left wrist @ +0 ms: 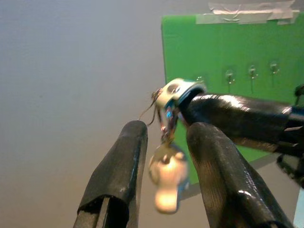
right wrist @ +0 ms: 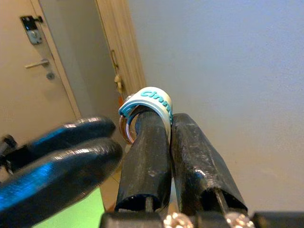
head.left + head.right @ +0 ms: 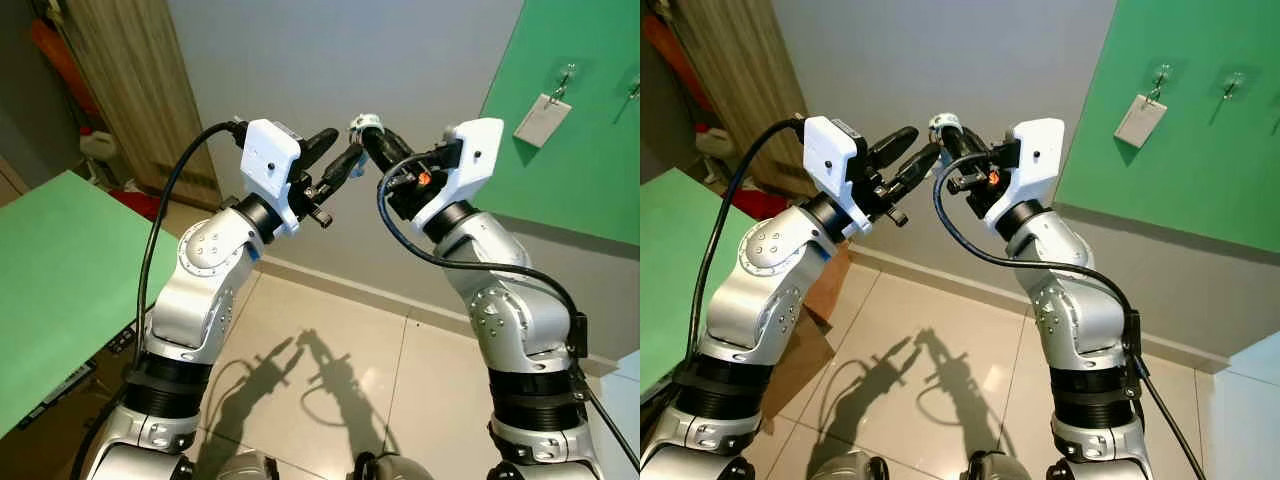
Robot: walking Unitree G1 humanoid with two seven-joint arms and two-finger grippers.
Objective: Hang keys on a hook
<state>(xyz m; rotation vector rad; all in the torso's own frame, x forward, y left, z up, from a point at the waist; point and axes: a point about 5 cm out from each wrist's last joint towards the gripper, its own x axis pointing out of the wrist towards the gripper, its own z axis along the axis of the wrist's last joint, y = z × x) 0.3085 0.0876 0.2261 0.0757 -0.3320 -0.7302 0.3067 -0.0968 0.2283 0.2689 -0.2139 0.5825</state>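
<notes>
My two arms are raised and their grippers meet in mid-air in front of a grey wall. The right gripper (image 3: 366, 132) is shut on the keys' white and teal strap loop (image 2: 151, 100), which sits over its fingertips with a metal ring beside it. A pale key (image 1: 167, 179) dangles from that loop. The left gripper (image 3: 340, 150) is open, with one finger on each side of the hanging key and not touching it. Small clear hooks (image 3: 1160, 72) are stuck on a green board (image 3: 590, 170) on the wall to the right, and a white tag (image 3: 542, 120) hangs from one.
A green tabletop (image 3: 50, 270) lies at my left. A wooden door frame (image 3: 140, 80) stands behind it, with red items on the floor at its foot. Beige floor tiles (image 3: 330, 330) lie below the arms. A pale door with a handle (image 2: 38, 64) is beyond the right gripper.
</notes>
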